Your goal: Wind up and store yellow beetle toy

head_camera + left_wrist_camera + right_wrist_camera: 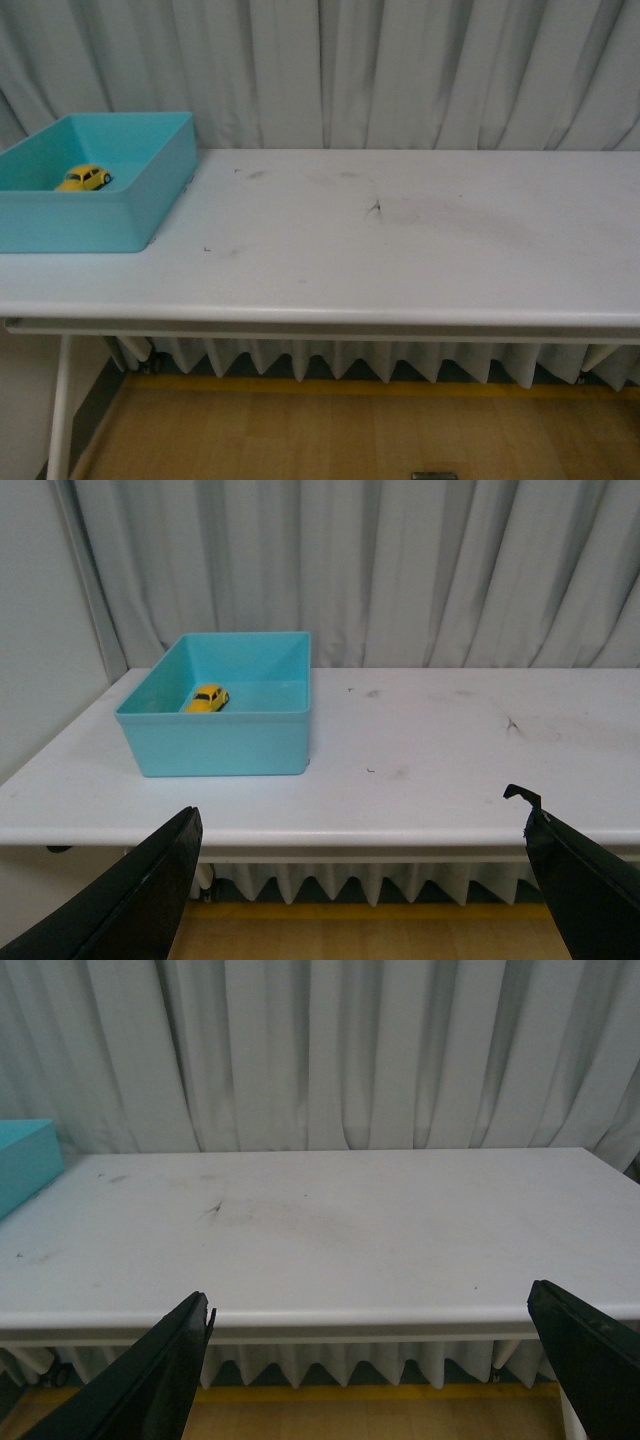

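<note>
Only the claws show, each in its own wrist view. The left claw [360, 880] has two matte black fingers [140, 900] filling the lower corners, broad and tapering to blunt tips; one tip carries a small hooked notch. The right claw [375, 1360] has the same black, wedge-shaped fingers [150, 1380].

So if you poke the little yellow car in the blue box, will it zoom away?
Probably a little. The yellow beetle toy sits upright on its wheels, so a push along its length should roll it, but the walls of the blue box would likely stop it soon. It looks small and glossy, so it is probably light and may slip in a loose grip.
</note>
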Motion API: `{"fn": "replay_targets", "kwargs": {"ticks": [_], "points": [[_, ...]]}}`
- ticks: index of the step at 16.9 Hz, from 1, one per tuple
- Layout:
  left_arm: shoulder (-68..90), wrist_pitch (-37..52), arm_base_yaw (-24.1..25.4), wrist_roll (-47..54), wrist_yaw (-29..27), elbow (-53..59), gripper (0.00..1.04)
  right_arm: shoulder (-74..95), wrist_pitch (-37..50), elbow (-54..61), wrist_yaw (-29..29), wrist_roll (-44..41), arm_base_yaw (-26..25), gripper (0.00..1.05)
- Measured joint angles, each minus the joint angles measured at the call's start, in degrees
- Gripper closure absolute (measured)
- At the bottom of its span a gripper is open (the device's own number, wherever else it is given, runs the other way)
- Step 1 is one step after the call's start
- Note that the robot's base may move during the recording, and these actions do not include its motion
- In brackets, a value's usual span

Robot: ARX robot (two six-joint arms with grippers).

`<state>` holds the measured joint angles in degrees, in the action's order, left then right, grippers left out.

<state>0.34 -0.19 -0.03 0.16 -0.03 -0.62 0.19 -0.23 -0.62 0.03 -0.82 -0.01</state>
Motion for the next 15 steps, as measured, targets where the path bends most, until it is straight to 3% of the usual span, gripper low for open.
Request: {"fn": "replay_targets", "kwargs": {"ticks": [15], "points": [[0.00, 0.00, 0.00, -0.07, -0.04, 0.00, 0.07, 0.00, 0.07, 0.00, -0.02, 0.00, 0.00, 0.06]]}}
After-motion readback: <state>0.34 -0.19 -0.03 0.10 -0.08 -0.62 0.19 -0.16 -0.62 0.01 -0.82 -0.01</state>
